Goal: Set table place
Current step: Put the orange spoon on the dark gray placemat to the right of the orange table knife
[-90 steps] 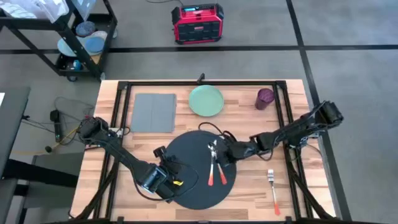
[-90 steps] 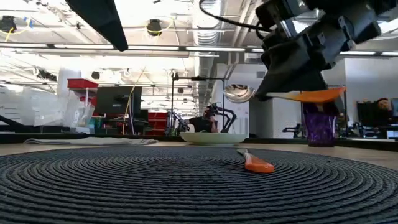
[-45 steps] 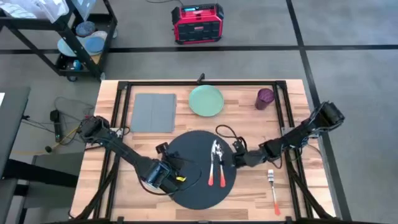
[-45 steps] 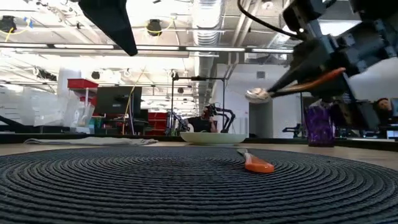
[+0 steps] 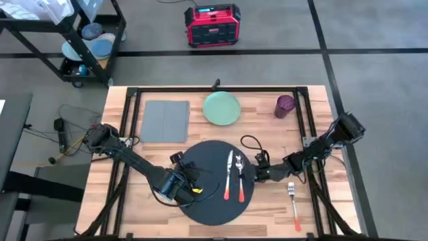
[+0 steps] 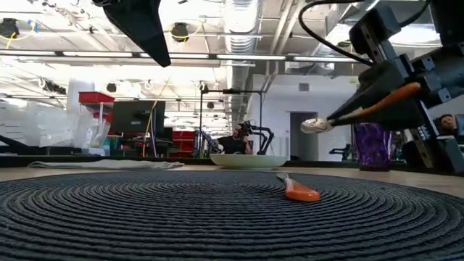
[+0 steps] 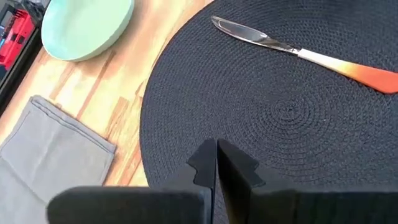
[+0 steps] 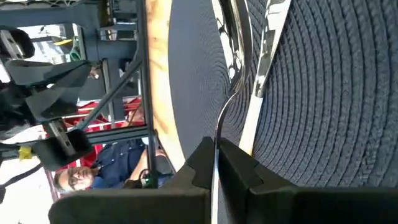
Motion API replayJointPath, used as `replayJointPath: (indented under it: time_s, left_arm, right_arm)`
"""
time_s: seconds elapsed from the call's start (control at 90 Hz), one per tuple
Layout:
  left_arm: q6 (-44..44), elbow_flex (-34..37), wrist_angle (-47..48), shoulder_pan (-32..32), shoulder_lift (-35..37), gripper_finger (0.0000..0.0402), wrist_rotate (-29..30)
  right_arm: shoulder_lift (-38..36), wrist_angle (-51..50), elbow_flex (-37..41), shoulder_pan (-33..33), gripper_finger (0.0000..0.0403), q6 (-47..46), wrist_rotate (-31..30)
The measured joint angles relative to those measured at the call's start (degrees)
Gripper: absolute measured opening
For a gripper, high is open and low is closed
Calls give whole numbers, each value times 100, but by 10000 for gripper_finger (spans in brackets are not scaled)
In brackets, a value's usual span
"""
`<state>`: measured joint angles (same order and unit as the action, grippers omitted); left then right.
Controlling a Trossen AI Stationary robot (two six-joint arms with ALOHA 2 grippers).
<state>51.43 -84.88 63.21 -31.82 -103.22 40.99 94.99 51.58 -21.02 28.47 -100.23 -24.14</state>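
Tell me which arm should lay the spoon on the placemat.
Right: the right gripper holds the spoon above the placemat, at its right side. The left gripper is empty, jaws shut, farther left.

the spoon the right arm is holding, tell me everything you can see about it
The spoon has a shiny metal bowl and an orange handle. The right gripper is shut on the handle and holds it in the air, tilted, bowl end lower, above the right part of the round dark woven placemat. It touches only the gripper. A matching knife lies flat on the mat beside it.
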Motion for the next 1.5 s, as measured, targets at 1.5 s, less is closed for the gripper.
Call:
replayJointPath:
  time_s: [1.5]
  left_arm:
    - [-81, 0, -36, 1, 0, 0, -1]
  right_arm:
    - [1033, 1953, 264, 103, 60, -1172, -297]
